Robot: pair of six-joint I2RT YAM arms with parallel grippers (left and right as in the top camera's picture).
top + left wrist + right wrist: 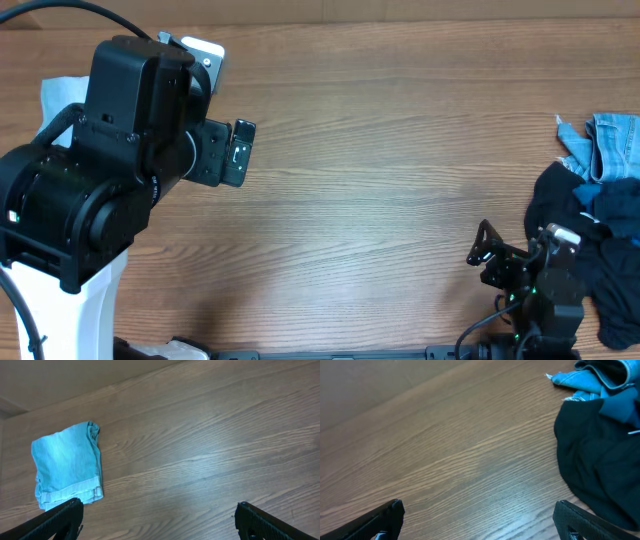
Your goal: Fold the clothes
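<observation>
A folded pale blue denim piece [67, 465] lies flat on the wood table, up and left of my left gripper [160, 525]; in the overhead view only its pale corner [55, 100] shows behind the left arm. My left gripper [238, 150] is open over bare wood and holds nothing. At the right edge sits a loose pile of clothes: pale denim [612, 145] [595, 377] and black fabric [585, 225] [600, 460]. My right gripper [490, 252] [480, 522] hangs open just left of the black fabric, apart from it.
The wood table [400, 150] stretches bare between the two arms. The bulky black left arm [100, 190] on its white base covers the left side. The right arm's body [545, 295] and cables sit at the front edge.
</observation>
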